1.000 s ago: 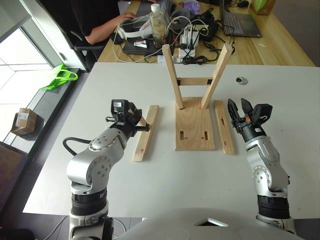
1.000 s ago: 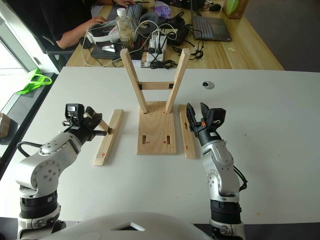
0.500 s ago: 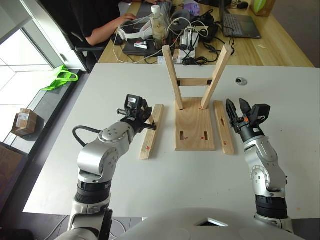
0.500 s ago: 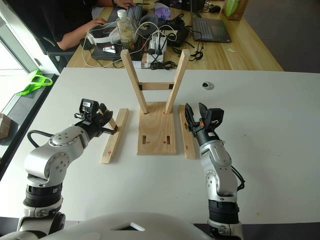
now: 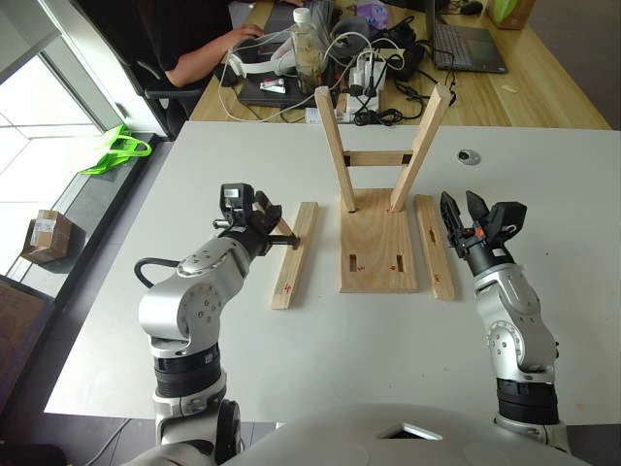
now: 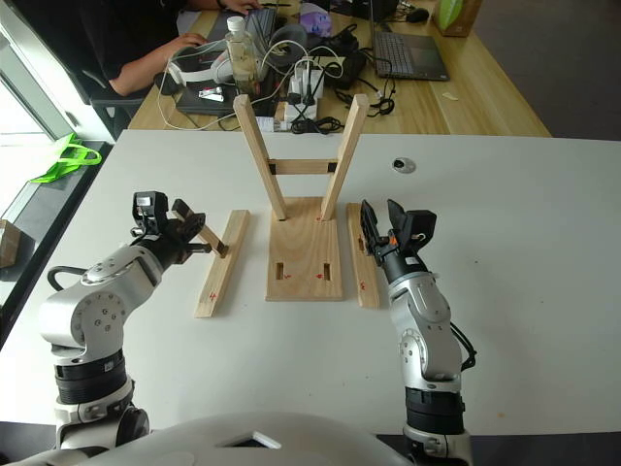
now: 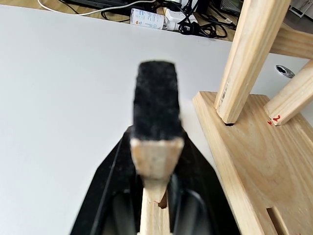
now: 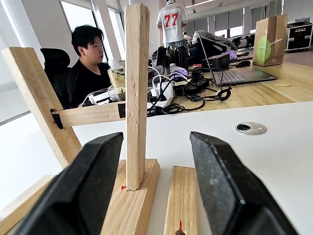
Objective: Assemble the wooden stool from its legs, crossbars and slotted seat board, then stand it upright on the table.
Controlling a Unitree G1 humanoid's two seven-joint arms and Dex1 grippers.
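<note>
We're looking at the white table (image 5: 243,369), and the slotted seat board (image 5: 377,248) lies flat in the middle. At its 12 o'clock end two legs stand in their slots, the left one (image 5: 336,146) and the right one (image 5: 421,146) leaning apart, with a crossbar (image 5: 376,158) joining them. The two slots (image 5: 356,262) at the 6 o'clock end are open.

At 9 o'clock of the board lies a loose leg (image 5: 291,262), and the left gripper (image 5: 277,231) is clamped on a short crossbar that meets it. In the wrist view, the black piece is the crossbar's own end. That end is off the table.

At 3 o'clock of the board a second loose leg (image 5: 434,248) lies flat, just beside the board's edge. The right gripper (image 5: 463,206) hangs at its far half, fingers (image 8: 93,186) partly open and grasping nothing
</note>
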